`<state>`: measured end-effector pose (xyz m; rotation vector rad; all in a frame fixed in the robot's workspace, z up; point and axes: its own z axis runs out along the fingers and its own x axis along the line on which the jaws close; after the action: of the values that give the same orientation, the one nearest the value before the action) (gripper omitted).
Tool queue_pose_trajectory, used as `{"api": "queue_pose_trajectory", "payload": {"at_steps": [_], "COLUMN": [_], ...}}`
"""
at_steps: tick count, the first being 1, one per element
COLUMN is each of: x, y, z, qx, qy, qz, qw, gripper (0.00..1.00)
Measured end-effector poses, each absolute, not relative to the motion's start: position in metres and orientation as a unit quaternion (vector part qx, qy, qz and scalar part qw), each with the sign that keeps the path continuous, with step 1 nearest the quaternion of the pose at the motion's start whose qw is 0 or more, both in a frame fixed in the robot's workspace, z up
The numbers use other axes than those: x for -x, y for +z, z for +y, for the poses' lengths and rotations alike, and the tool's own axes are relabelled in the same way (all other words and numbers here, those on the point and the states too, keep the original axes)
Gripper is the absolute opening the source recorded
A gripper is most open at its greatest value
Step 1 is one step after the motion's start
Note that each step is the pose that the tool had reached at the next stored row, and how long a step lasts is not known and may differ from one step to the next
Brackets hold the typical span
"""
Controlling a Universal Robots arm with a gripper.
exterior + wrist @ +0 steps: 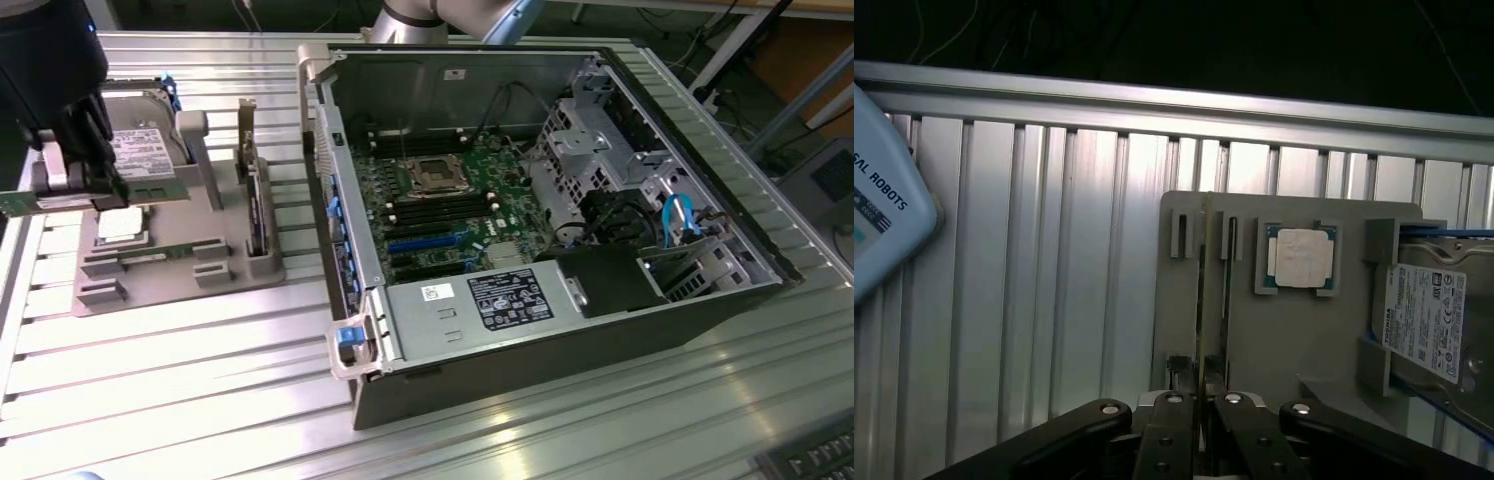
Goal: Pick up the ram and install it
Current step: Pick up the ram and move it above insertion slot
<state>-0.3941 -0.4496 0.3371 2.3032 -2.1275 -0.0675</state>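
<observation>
In the exterior view the gripper [76,188] sits at about ten o'clock, over the far end of a grey tray [160,285] on the slatted metal table [200,400]. Its fingers are closed on the ram [150,190], a thin green strip held on its long edge and roughly level. One end of the strip reaches past the tray towards nine o'clock. The other end points towards three o'clock, just in front of the hard drive [144,150]. It is not possible to tell whether the strip has fully cleared the tray.

A processor chip [120,225] lies flat on the tray, at about five o'clock from the gripper. A dark card [254,190] stands upright in a slot on the tray's three o'clock side.

The open computer case [561,360] lies at three o'clock from the tray. Its motherboard [441,200] is exposed, with a labelled power supply [501,300] at the board's six o'clock and a blue cable [681,215] towards the case's three o'clock side.

In the wrist view the black fingers [1164,440] are drawn close together. A thin dark edge runs out from between them across the grey tray, and the processor chip and hard drive lie to one side of it.
</observation>
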Motion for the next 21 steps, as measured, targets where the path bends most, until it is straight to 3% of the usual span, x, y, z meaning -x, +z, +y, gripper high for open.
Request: {"api": "queue_pose_trajectory", "payload": {"at_steps": [21], "x": [0.379], "y": [0.358], "z": [-0.450], "qx": [-0.733], "qy": [-0.033], "qz": [-0.679], "qw": [0.010], "gripper": [0.14]}}
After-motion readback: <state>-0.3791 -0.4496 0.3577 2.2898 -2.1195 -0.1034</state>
